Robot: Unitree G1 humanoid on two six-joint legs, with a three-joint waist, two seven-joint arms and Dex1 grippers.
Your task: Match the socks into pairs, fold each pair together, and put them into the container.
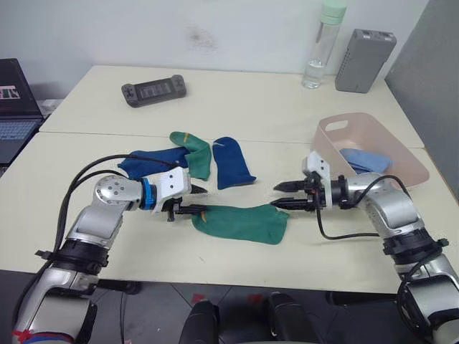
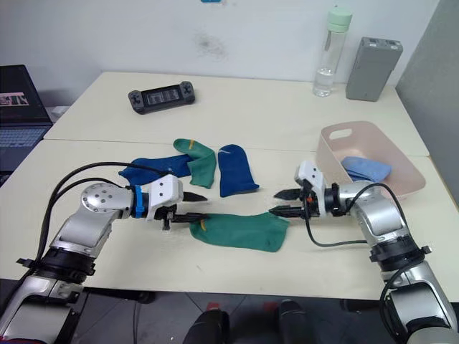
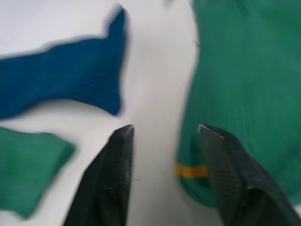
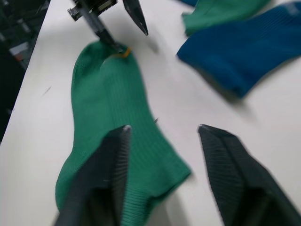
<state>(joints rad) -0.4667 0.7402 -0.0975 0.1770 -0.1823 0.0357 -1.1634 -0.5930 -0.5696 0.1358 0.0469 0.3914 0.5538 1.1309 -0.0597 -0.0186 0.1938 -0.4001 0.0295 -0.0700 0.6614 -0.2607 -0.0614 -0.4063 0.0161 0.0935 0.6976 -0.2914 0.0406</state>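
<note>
Left eye view: a laptop (image 1: 16, 100) sits at the far left edge, and a dark handheld game console (image 1: 154, 92) lies in the upper left on the tabletop (image 1: 244, 100). Lower left of centre, the left tool (image 1: 198, 200) has its two fingers apart, the lower one touching the yellow-marked end of a green sock (image 1: 241, 223) spread flat in the lower middle. Just above the left tool lies a dark blue sock (image 1: 149, 163), touching a second green sock (image 1: 196, 154), and a second dark blue sock (image 1: 231, 163) lies just beside that one at centre. Right of centre, the right tool (image 1: 281, 196) also has its fingers apart, the lower one at the green sock's other end. At the right stands the pink tub (image 1: 384, 140) with a light blue sock (image 1: 364, 159) inside. A clear bottle (image 1: 322, 44) and a grey box (image 1: 364, 50) stand in the upper right.
</note>
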